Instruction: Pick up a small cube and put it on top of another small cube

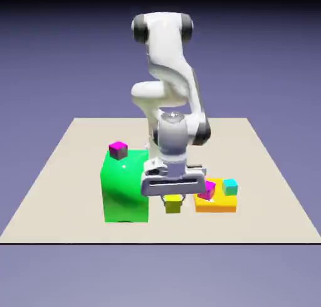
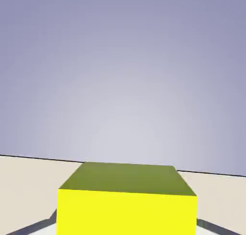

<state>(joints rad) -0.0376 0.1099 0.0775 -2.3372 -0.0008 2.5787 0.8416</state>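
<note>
A: Two views. Nearest in the exterior view: yellow cube [image 1: 173,204] low at the table [image 1: 56,174], right under the gripper [image 1: 173,201]. Hand view has the yellow cube [image 2: 127,203] huge at the bottom edge, between grey finger tips [image 2: 214,227] that only peek out at the corners.

B: Pinching it?

A: Looks pinched, fingers tight on both sides. Lifted or resting on the table, cannot tell. Hand view looks level across the table, not down, so the hand seems tipped.

B: Target?

A: Cube with magenta top and dark sides [image 1: 207,189], just right of the gripper, sitting on the orange slab [image 1: 216,203]. Cyan cube [image 1: 230,187] shares that slab, further right, so placing needs to stay clear of it.

B: Left side?

A: Big green block [image 1: 125,187] right beside the gripper, close; sideways travel should go right, away from it. Farther back on its top, a brighter magenta cube [image 1: 118,150], a distractor.

B: Progress?

A: Grasp stage, I judge. Lift and stack not yet done.
</note>
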